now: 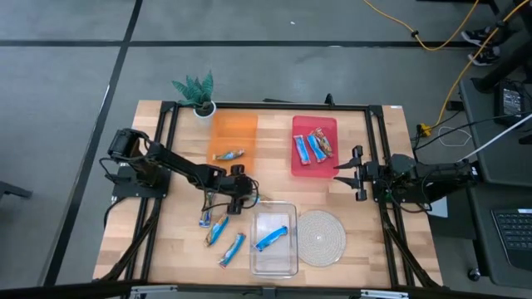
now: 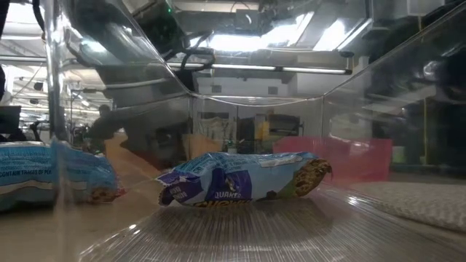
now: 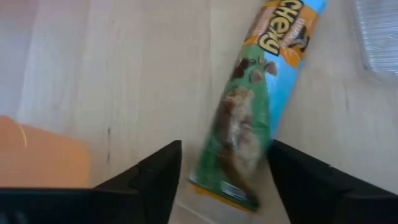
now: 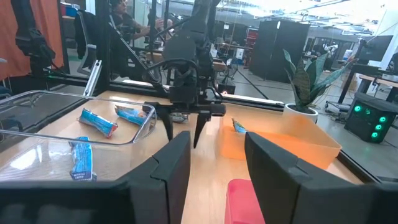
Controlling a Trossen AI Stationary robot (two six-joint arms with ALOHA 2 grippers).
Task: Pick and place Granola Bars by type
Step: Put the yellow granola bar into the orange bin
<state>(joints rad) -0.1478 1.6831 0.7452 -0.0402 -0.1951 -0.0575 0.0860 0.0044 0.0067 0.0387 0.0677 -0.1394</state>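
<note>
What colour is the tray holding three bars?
Red, clearest in the high view.

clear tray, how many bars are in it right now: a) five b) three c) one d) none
c: the high view shows a single blue bar lying inside the clear tray, while the other loose blue bars lie on the wood beside it.
</note>
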